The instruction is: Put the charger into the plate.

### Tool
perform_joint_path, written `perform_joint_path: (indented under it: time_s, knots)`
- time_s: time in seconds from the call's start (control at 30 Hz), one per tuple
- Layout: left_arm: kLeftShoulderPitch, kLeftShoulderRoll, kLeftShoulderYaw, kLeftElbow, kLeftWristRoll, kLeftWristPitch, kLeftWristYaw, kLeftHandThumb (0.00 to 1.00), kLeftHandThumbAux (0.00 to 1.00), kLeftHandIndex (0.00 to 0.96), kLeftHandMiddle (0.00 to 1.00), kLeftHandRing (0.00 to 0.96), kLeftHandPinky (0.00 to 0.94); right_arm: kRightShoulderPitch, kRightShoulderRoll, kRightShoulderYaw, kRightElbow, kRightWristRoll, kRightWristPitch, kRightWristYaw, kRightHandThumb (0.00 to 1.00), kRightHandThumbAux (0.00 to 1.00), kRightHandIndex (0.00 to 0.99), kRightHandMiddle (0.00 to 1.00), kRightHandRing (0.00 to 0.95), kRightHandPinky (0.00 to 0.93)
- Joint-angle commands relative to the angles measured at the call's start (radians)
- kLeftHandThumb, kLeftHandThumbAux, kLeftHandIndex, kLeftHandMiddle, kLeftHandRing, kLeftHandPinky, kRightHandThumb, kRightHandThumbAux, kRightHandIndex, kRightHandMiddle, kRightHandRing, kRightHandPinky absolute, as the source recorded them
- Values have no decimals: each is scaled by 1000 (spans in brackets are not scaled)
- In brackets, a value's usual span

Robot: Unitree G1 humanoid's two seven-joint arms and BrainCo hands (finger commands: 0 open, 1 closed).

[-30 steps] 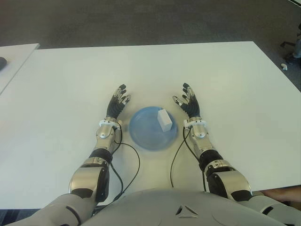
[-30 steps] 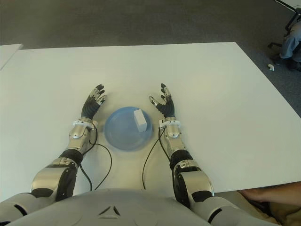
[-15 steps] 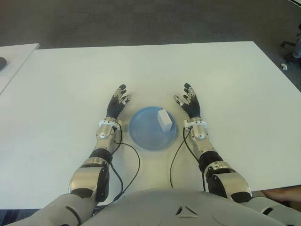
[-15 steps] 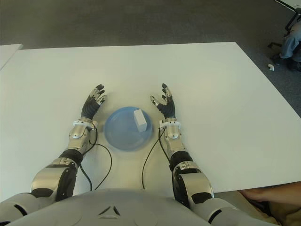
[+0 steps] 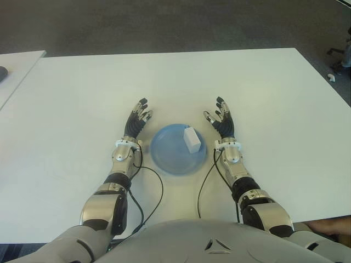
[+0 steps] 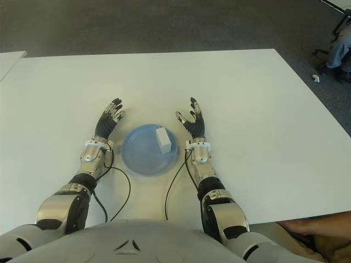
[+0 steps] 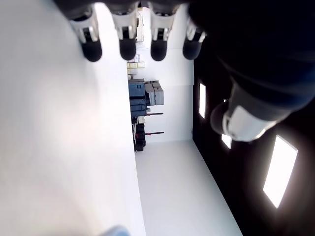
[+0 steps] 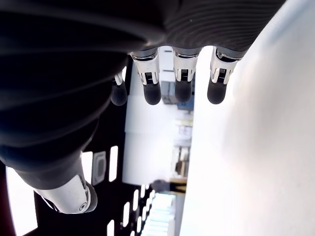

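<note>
Fingers spread and empty on both the left hand point(image 5: 137, 121) and right hand point(image 5: 222, 121) flanking the blue plate point(image 5: 167, 156), the white charger point(image 5: 191, 139) already lies inside it, so nothing seems left but withdrawing.

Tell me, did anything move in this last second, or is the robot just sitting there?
Barely anything moved. The right hand slid slightly to its right, away from the blue plate, fingers open and empty. The left hand kept its place, also open. The white charger stayed put inside the plate on the white table.
</note>
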Motion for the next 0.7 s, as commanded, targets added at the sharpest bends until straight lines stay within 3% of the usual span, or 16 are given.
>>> perform_joint_path:
  time_s: [0.03, 0.7]
  knots:
    - [83, -13, -6, 82, 6, 73, -14, 0, 577, 0, 0, 0, 0, 124, 8, 8, 68, -14, 72, -9, 9, 707, 9, 1, 0, 30]
    - [79, -17, -4, 86, 2, 63, -22, 0, 581, 0, 0, 0, 0, 135, 14, 12, 50, -5, 78, -12, 39, 710, 18, 6, 1, 38]
